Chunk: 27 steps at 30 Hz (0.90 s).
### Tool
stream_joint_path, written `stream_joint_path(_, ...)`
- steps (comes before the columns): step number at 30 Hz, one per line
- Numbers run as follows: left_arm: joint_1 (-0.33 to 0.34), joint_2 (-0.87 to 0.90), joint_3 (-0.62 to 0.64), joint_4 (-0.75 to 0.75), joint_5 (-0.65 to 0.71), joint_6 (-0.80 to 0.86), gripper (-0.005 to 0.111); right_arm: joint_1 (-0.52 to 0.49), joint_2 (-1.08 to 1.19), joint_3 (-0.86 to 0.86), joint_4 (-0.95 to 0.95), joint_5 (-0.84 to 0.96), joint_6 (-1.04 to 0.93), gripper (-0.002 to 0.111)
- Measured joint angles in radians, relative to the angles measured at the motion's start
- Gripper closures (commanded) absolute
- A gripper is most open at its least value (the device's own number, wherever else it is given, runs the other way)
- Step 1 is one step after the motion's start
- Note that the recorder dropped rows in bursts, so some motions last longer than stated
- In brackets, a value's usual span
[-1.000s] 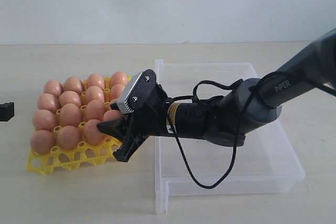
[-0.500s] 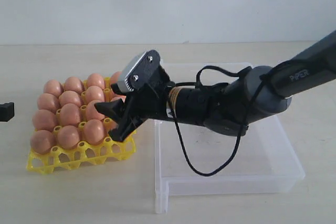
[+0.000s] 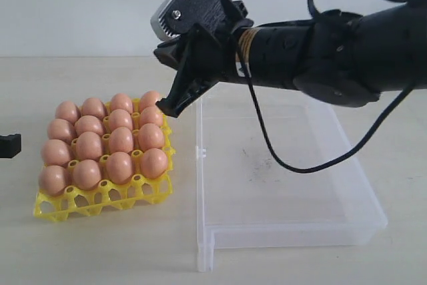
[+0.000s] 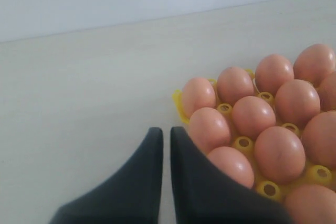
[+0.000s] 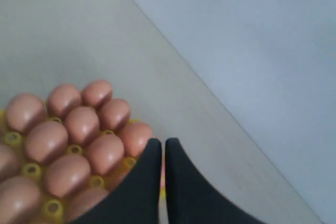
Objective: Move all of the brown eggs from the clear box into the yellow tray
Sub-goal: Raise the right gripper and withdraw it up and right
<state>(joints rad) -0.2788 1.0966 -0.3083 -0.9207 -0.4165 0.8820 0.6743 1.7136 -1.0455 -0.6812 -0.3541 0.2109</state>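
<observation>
Step in hand: this looks like the finish. You have sixteen eggs (image 3: 121, 140) in the tray (image 3: 100, 206), and the box (image 3: 287, 191) shows none on its floor.
Eggs: they fill four rows of four cups. Only the tray's front row of cups, the one nearest the outside camera, is bare.
Box: it lies just beside the tray, on the side away from the left claw (image 4: 165, 132). The right arm hides part of its far wall, so look there for a stray egg before you call the job done.
Doing it well: take the right claw (image 3: 167, 107) up and off toward the box side of the tray, not across the eggs. Move at an easy pace, because a knock on the tray's corner could roll the nearest egg out of its cup. Park the arm where it no longer blocks your sight of the tray.
Right claw: its two fingers are pressed together with nothing between them. It hangs above the tray's far corner on the box side, clear of the eggs and touching nothing.
Left claw: it is also closed and empty. It sits well above the table (image 3: 100, 251) on the side of the tray away from the box, and the outside view shows it apart from the tray.
</observation>
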Motion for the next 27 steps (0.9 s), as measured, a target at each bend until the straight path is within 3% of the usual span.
stream_joint_path(6,0.000,0.000,0.000,0.000,0.004,-0.018,0.103,0.000,-0.117,0.014,0.010,0.228,-0.027,0.108)
stream_joint_path(14,0.000,-0.010,0.002,0.009,0.061,-0.044,0.103,-0.008,-0.240,0.152,0.017,0.273,-0.047,0.108)
stream_joint_path(23,0.000,-0.182,0.002,0.047,0.180,-0.073,0.103,-0.193,-0.293,0.244,0.052,0.316,0.020,0.108)
stream_joint_path(27,0.000,-0.247,0.002,0.049,0.185,-0.073,0.103,-0.227,-0.293,0.250,0.062,0.361,0.102,0.108)
